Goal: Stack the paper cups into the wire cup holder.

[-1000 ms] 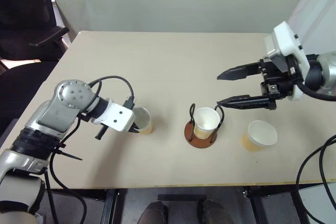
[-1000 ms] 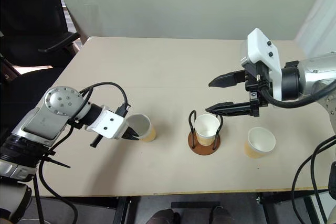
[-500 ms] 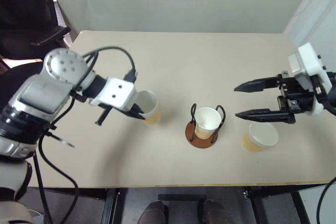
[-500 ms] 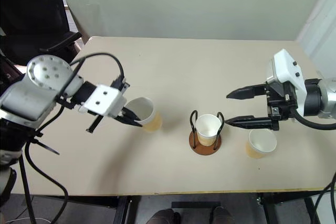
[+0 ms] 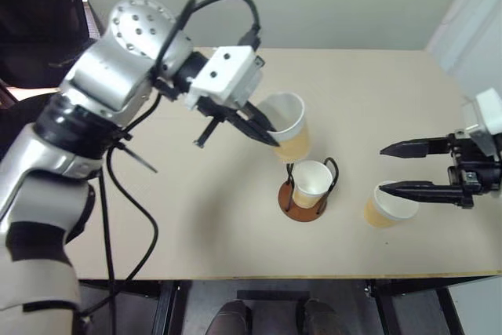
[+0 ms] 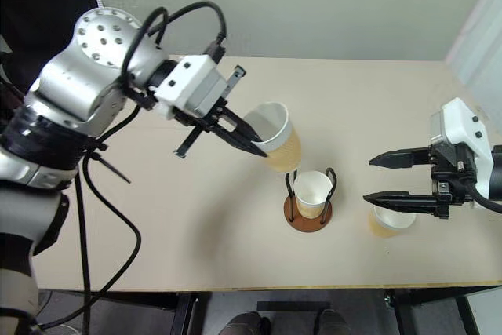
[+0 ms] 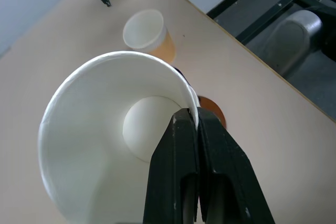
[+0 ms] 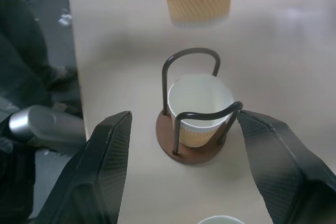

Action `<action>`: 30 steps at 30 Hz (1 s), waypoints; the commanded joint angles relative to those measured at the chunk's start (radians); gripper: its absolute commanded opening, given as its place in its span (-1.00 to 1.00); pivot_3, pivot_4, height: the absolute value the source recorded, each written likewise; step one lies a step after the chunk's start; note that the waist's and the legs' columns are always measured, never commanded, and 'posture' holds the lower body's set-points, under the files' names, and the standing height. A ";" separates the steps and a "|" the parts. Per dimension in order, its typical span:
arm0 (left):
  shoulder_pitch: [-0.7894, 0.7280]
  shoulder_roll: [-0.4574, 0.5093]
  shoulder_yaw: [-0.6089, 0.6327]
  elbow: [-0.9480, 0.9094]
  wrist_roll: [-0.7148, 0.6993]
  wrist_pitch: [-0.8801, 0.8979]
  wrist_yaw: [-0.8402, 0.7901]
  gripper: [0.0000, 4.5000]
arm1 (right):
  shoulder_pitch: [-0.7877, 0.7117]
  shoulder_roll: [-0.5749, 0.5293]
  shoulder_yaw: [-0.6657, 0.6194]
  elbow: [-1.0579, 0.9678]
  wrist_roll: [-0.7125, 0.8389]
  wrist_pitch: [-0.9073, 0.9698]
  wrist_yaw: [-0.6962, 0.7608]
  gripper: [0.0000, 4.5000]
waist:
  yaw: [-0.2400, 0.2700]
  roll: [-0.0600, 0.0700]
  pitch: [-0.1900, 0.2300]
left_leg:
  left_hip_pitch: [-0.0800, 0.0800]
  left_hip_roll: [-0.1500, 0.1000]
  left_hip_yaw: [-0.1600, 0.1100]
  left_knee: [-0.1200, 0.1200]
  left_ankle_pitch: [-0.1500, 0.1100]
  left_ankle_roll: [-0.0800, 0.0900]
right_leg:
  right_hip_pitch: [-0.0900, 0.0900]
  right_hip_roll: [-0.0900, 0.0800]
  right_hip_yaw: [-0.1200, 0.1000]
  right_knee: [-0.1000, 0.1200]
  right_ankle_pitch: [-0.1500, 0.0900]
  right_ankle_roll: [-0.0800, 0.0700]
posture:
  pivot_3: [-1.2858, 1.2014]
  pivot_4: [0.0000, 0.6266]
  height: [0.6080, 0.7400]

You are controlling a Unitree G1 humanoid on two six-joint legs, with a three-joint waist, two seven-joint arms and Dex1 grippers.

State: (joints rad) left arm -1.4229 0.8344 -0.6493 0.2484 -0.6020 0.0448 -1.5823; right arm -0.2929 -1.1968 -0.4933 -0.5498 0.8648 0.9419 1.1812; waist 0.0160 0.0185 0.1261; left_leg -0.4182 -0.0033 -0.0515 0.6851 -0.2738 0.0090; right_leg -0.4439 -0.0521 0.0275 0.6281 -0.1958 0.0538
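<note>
My left gripper (image 5: 264, 132) is shut on the rim of a tan paper cup (image 5: 287, 126), one finger inside and one outside. That cup hangs tilted in the air just up-left of the wire cup holder (image 5: 293, 206). In the left wrist view the fingers (image 7: 178, 171) pinch the cup wall (image 7: 89, 145). A second paper cup (image 5: 311, 182) stands upright inside the holder's black loops. The third cup (image 5: 386, 206) stands on the table to the right. My right gripper (image 5: 382, 169) is open just above it, pointing left with nothing between its fingers (image 8: 107, 166).
The beige table (image 5: 196, 217) has bare room to the left of and behind the holder. A black office chair (image 5: 39, 21) stands beyond the back left corner. The front edge runs close below the holder.
My left gripper has lifted its cup off the table and carried it up and right to the holder. The right gripper, still open, has drawn back to the right and lower, over the third cup.
</note>
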 commanded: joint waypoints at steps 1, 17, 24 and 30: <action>-0.061 -0.068 -0.023 0.088 0.002 -0.077 -0.032 -0.99 | 0.034 -0.002 -0.100 -0.060 0.047 0.035 -0.042 0.47 | 0.004 0.000 0.000 | 0.000 0.000 0.000 0.000 0.000 0.000 | 0.000 0.000 0.000 0.000 0.000 0.001 | 0.03 -0.52 1.00; -0.040 -0.257 -0.209 0.289 0.183 -0.353 -0.032 -0.99 | 0.177 -0.008 -0.297 -0.158 0.153 0.113 -0.145 0.47 | 0.009 0.000 0.000 | -0.002 -0.001 0.004 0.014 -0.005 0.007 | 0.005 0.000 0.002 -0.001 0.003 0.009 | 0.03 -0.52 1.00; -0.017 -0.301 -0.191 0.319 0.232 -0.387 -0.032 -0.99 | 0.178 -0.012 -0.268 -0.153 0.160 0.089 -0.158 0.47 | 0.011 0.000 0.000 | -0.002 -0.001 0.004 0.015 -0.006 0.009 | 0.006 0.000 0.002 -0.001 0.004 0.010 | 0.03 -0.52 1.00; -0.011 -0.315 -0.147 0.269 0.192 -0.315 -0.032 -0.59 | 0.184 -0.026 -0.226 -0.151 0.133 0.066 -0.169 0.47 | 0.012 0.000 0.000 | -0.002 -0.001 0.005 0.015 -0.006 0.009 | 0.006 0.000 0.002 -0.002 0.003 0.011 | 0.03 -0.52 1.00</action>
State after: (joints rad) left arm -1.4211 0.5221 -0.8418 0.5550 -0.3741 -0.2947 -1.5827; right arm -0.1062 -1.2034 -0.7186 -0.6960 1.0078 1.0262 1.0241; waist 0.0278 0.0186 0.1261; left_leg -0.4205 -0.0047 -0.0470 0.7003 -0.2796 0.0180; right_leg -0.4381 -0.0520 0.0298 0.6264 -0.1927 0.0649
